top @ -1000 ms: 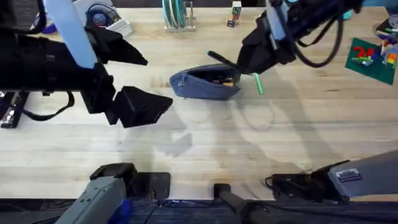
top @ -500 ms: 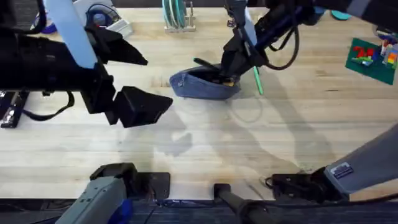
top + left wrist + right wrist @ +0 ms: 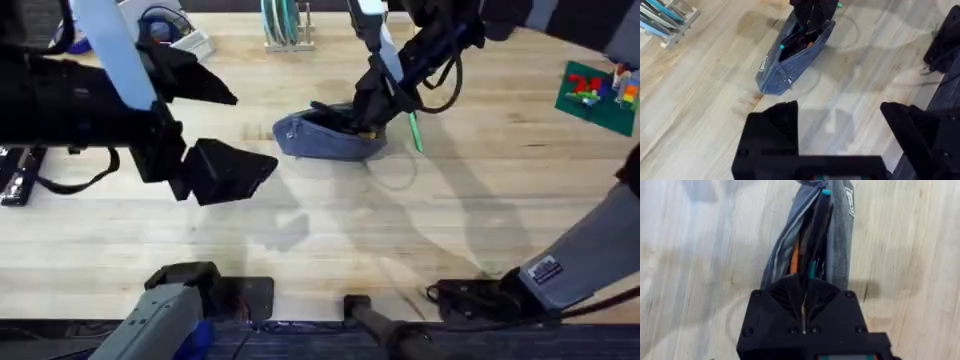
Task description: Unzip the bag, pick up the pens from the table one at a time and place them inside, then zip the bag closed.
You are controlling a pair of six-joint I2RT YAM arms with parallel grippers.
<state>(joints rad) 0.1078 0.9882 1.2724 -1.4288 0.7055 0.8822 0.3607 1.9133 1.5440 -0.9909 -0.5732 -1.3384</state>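
The blue-grey bag (image 3: 322, 146) lies unzipped on the table (image 3: 400, 240), mid-back, with orange and teal items showing inside (image 3: 840, 235). My right gripper (image 3: 364, 112) hovers over the bag's right end, shut on the black pen (image 3: 330, 107). That pen (image 3: 818, 225) slants down into the opening, its teal-capped end toward the far end. The green pen (image 3: 414, 133) rests on the table just right of the bag. My left gripper (image 3: 215, 172) hangs high at the left, open and holding nothing, well clear of the bag (image 3: 790, 60).
A rack with teal pieces (image 3: 284, 26) stands at the back centre. A green plate with coloured bricks (image 3: 596, 92) lies at the back right. Small clutter (image 3: 165, 28) sits at the back left. The table's front half is bare wood.
My right gripper has carried the black pen leftward and down from beside the bag to over its opening, and the pen's tip now dips inside. The left arm has stayed still.
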